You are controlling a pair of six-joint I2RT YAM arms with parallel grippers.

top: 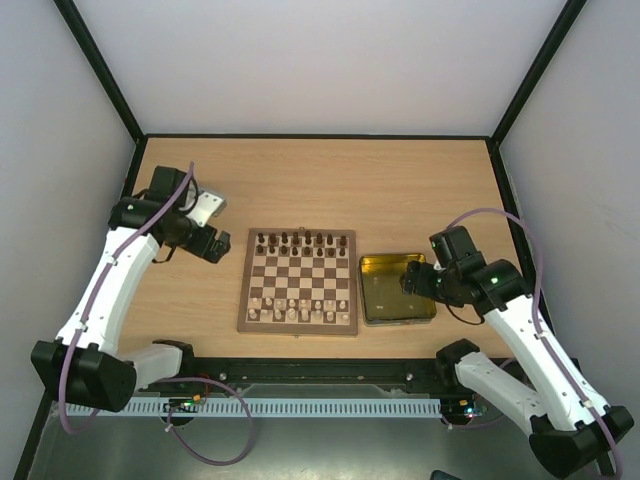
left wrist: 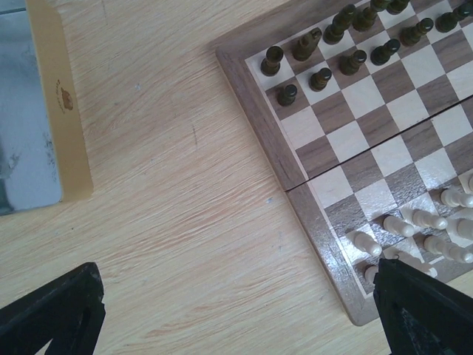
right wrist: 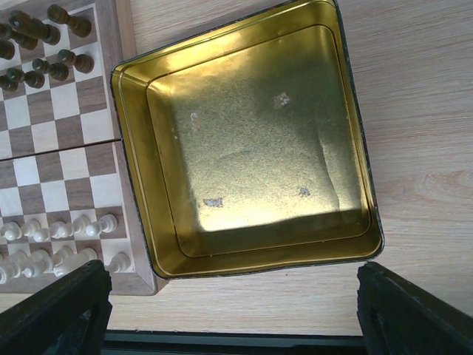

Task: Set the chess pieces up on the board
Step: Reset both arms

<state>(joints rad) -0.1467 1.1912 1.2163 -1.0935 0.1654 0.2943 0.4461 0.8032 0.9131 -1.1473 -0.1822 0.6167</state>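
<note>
Beside the board [top: 298, 272], hold left fingers [left wrist: 52, 314] and right fingers [right wrist: 417, 314] wide open and empty, clear of standing pieces [top: 301, 309], since the tin [right wrist: 251, 148] looks emptied.

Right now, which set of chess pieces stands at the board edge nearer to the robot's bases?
The pale cream set: it fills the near rows of the board, while the dark brown set stands along the far edge.

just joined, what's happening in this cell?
Chess setup looks finished. On the chessboard, dark pieces line the far two rows and pale pieces the near two; the gold tin right of it is empty. The left pincer and right pincer are off the board, open, holding nothing.
</note>
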